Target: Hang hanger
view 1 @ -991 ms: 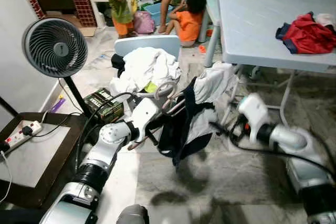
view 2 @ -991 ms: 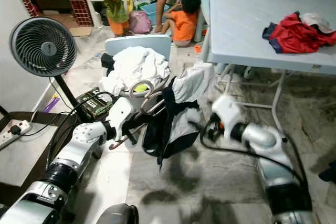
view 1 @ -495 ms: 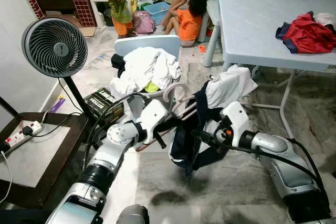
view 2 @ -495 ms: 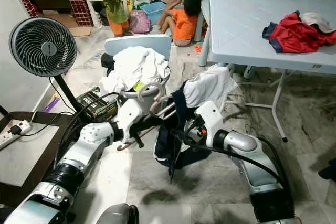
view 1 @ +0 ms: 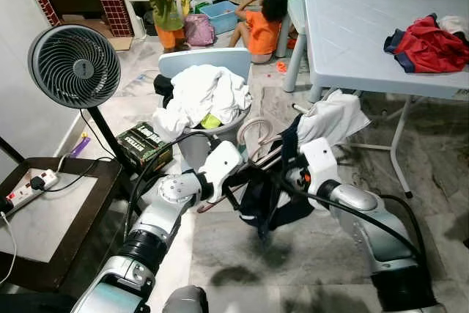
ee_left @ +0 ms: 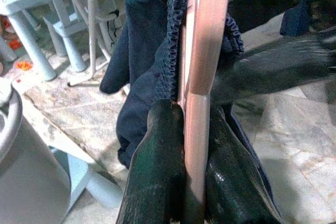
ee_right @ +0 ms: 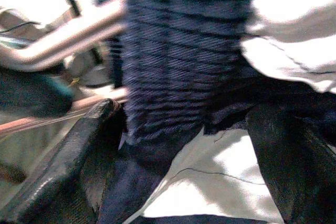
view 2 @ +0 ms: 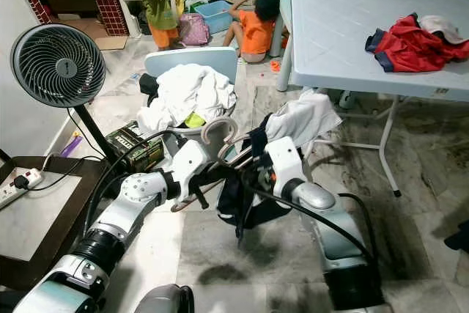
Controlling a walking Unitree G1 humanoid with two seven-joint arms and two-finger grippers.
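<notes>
Where the right arm was stretched out well apart from the load 1 second ago, the right hand (view 2: 253, 181) has now been brought in against the garment (view 1: 275, 196), so that both hands are at the same bundle. From this it is judged that the clothing is being steadied or straightened on the hanger (ee_left: 202, 77) before any hanging is tried.

The hanger's pink bar is gripped by the closed left hand (ee_left: 184, 156), with 1 black finger pressed on each side of it. The dark garment is draped over the bar just beyond those fingers. The right hand's fingers (ee_right: 79, 150) are spread open, with the dark and white cloth lying between them; whether it is touched cannot be told.

Farther off, the laundry basket (view 1: 209, 148) stands behind the hanger, the fan (view 1: 73, 67) to the left and the desk (view 1: 352, 27) to the right. At the back, 2 people are seen.
</notes>
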